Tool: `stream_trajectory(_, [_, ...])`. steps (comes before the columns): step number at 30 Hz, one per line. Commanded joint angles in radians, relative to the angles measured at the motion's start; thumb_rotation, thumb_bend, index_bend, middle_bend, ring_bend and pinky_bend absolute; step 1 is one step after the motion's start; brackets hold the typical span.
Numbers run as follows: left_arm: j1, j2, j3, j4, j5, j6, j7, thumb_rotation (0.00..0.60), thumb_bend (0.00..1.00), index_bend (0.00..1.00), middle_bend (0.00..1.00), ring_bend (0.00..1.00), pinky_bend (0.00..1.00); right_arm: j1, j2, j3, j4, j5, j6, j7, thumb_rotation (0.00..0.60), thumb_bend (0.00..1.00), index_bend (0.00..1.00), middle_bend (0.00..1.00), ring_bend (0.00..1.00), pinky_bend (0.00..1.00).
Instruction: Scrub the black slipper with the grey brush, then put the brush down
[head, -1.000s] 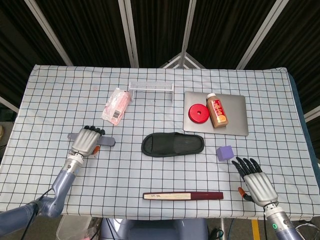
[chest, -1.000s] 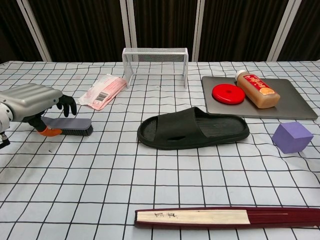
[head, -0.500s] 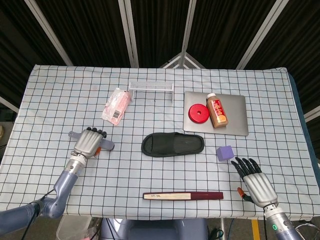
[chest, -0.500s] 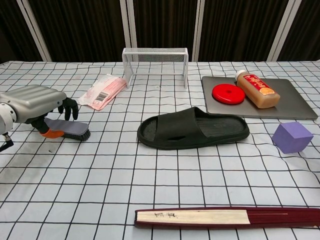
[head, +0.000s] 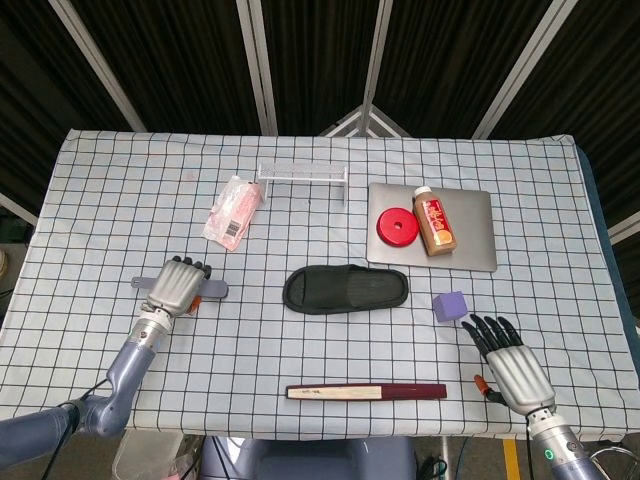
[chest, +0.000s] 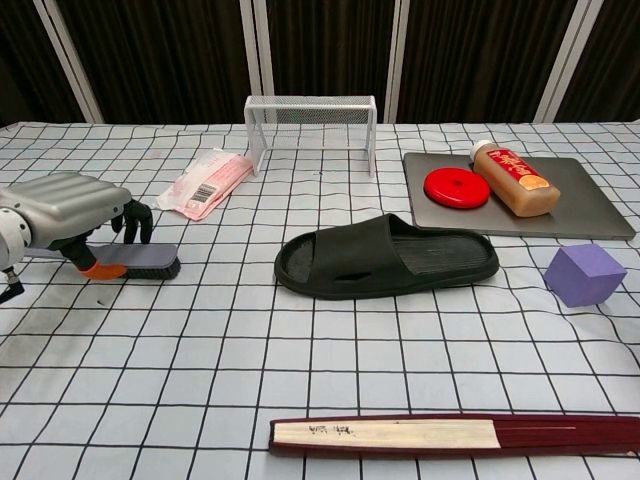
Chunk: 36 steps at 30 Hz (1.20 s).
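The black slipper (head: 345, 289) (chest: 390, 258) lies flat in the middle of the table, toe end to the left. Well to its left, the grey brush (head: 215, 291) (chest: 140, 262) lies bristles down on the cloth. My left hand (head: 175, 285) (chest: 65, 205) covers its middle, fingers curled behind it and the orange-tipped thumb in front, holding it. The brush's ends stick out on both sides of the hand. My right hand (head: 510, 362) hovers at the front right corner, fingers spread, holding nothing; the chest view does not show it.
A pink packet (head: 232, 210) and a white wire rack (head: 302, 175) sit at the back. A grey tray (head: 470, 240) at the back right carries a red disc (head: 396, 226) and a brown bottle (head: 434, 222). A purple cube (head: 450, 305) and a folded fan (head: 365, 391) lie nearer the front.
The left hand has barely moved and still holds the brush. Slipper and right hand are unchanged.
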Motion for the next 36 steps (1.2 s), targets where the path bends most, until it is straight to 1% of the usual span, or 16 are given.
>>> stream_trajectory(1, [-0.005, 0.002, 0.006, 0.0, -0.012, -0.002, 0.01, 0.6, 0.44, 0.37, 0.4, 0.34, 0.36, 0.0, 0.001, 0.0, 0.001, 0.0, 0.002, 0.002, 0.6, 0.42, 0.0, 0.0, 0.0, 0.0])
stream_trajectory(7, [-0.013, 0.006, 0.014, -0.002, -0.027, -0.006, 0.01, 0.6, 0.45, 0.38, 0.41, 0.34, 0.37, 0.003, 0.0, 0.0, 0.002, 0.005, -0.002, 0.009, 0.6, 0.42, 0.0, 0.0, 0.0, 0.0])
stream_trajectory(13, [-0.02, 0.007, 0.024, -0.002, -0.028, 0.001, 0.019, 0.6, 0.51, 0.42, 0.45, 0.38, 0.41, 0.002, 0.005, 0.001, 0.001, 0.001, 0.005, 0.02, 0.6, 0.42, 0.0, 0.0, 0.0, 0.0])
stream_trajectory(20, [-0.013, 0.017, 0.043, -0.022, 0.005, 0.027, 0.001, 0.6, 0.51, 0.42, 0.45, 0.38, 0.41, 0.001, 0.006, -0.006, 0.0, -0.005, 0.007, 0.015, 0.6, 0.42, 0.0, 0.0, 0.0, 0.0])
stream_trajectory(27, [-0.015, 0.034, 0.046, -0.038, 0.005, 0.032, -0.005, 0.6, 0.51, 0.43, 0.46, 0.38, 0.41, 0.001, 0.005, -0.008, -0.005, -0.005, 0.008, 0.005, 0.6, 0.42, 0.0, 0.0, 0.0, 0.0])
stream_trajectory(32, [-0.023, 0.063, 0.051, -0.056, 0.004, -0.02, -0.057, 0.6, 0.51, 0.45, 0.47, 0.39, 0.41, 0.003, 0.002, -0.007, -0.004, -0.002, 0.003, 0.0, 0.6, 0.42, 0.0, 0.0, 0.0, 0.0])
stream_trajectory(36, [-0.035, 0.108, 0.05, -0.087, 0.015, -0.097, -0.165, 0.6, 0.52, 0.47, 0.48, 0.39, 0.41, 0.002, -0.002, -0.01, -0.004, -0.011, 0.01, -0.009, 0.6, 0.42, 0.0, 0.0, 0.0, 0.0])
